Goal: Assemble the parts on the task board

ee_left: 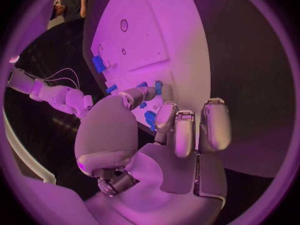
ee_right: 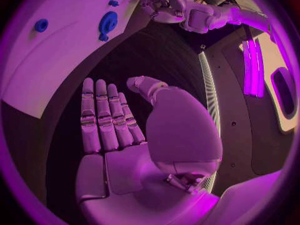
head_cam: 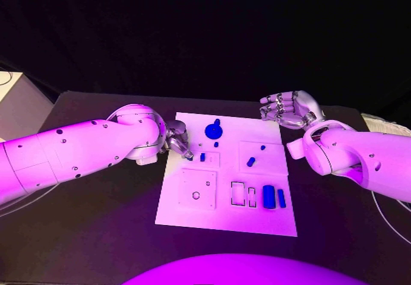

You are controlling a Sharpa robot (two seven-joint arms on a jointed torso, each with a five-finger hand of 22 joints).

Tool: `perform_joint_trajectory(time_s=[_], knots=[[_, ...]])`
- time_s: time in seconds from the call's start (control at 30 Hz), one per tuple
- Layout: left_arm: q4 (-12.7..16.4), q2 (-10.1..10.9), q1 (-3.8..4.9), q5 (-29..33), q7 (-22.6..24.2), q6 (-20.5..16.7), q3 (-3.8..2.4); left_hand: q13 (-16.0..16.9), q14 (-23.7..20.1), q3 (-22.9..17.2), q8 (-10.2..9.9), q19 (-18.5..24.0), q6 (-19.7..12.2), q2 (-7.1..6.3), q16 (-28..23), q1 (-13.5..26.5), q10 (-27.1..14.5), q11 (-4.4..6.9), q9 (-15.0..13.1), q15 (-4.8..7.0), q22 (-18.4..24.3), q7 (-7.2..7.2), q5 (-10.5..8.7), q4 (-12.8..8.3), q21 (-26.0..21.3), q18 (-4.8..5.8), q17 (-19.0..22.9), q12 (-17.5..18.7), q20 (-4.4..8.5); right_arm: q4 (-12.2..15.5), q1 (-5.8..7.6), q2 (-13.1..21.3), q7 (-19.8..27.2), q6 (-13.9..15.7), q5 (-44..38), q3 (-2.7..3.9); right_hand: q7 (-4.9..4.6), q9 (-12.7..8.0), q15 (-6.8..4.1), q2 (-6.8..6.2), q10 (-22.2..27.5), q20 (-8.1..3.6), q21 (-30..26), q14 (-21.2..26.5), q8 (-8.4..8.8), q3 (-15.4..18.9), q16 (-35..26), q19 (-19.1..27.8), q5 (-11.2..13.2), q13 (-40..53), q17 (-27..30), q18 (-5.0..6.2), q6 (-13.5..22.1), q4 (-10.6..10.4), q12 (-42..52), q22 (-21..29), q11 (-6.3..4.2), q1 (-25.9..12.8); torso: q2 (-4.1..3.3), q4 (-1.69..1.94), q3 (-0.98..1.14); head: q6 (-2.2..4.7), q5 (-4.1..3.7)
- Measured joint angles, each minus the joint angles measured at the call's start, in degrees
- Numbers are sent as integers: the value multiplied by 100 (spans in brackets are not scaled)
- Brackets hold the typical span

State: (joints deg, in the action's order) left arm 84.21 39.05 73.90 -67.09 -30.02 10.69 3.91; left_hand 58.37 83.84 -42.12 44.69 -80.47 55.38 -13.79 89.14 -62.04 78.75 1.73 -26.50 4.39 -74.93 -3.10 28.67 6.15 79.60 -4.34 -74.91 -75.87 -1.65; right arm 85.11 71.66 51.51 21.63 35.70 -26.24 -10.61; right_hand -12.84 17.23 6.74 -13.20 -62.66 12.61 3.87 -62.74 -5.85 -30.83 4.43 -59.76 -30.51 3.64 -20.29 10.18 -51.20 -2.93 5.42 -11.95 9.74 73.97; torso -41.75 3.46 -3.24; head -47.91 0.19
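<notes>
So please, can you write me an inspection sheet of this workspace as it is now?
Surface: black table, dark and flat.
Job's things: white task board in the middle; round blue part near its far edge; small blue part right of centre; two long blue parts side by side nearer the robot.
Clutter: nothing seen.
Hands: left hand at the board's left edge, fingertips at a small blue piece; whether it grips it, cannot tell. Right hand off the board's far right corner, fingers apart, holding nothing.
Cables: thin cable beside the right arm.
Surroundings: pale box at far left.
</notes>
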Motion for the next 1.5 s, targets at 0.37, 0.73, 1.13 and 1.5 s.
perform_joint_trajectory(time_s=[0.37,0.73,1.13,1.5], knots=[[-5,-22,3,-11,1,-4,-1,37,22,0,20,0,3,1,7,-1,9,5,-25,22,0,-1,0,0,0,0,0,-23,0,3,0,-2,-1,-1,0,0,0,0,0,0,0,0,0,0,0,-17,0,0,0,0,19,0,0,17,-24,26,0,0,1,-2,3,5,9],[-42,-63,7,82,-11,15,0,318,22,42,81,-62,-6,110,62,109,163,54,-66,22,1,20,-1,-42,63,0,0,-167,20,5,0,4,-1,-2,0,0,0,0,0,0,0,0,0,0,0,-17,0,0,0,0,19,0,0,17,-24,26,0,0,1,-4,4,-15,5],[-67,-111,8,131,-26,43,8,465,1,72,92,-103,67,150,62,152,248,83,-86,43,1,89,-34,-72,93,-1,0,-218,20,9,0,6,-1,-2,0,0,0,0,0,0,0,0,0,0,0,-16,0,0,0,0,18,0,0,16,-24,32,0,0,-2,-2,3,-36,-1],[-95,-150,5,144,-26,45,19,495,21,118,111,-103,123,206,62,216,267,84,-91,63,1,108,-73,-118,93,-1,0,-217,20,13,0,12,-1,-2,0,0,0,1,0,25,0,0,0,0,0,-16,0,0,0,0,26,0,0,16,-23,39,0,-25,-1,-2,2,-46,-9]])
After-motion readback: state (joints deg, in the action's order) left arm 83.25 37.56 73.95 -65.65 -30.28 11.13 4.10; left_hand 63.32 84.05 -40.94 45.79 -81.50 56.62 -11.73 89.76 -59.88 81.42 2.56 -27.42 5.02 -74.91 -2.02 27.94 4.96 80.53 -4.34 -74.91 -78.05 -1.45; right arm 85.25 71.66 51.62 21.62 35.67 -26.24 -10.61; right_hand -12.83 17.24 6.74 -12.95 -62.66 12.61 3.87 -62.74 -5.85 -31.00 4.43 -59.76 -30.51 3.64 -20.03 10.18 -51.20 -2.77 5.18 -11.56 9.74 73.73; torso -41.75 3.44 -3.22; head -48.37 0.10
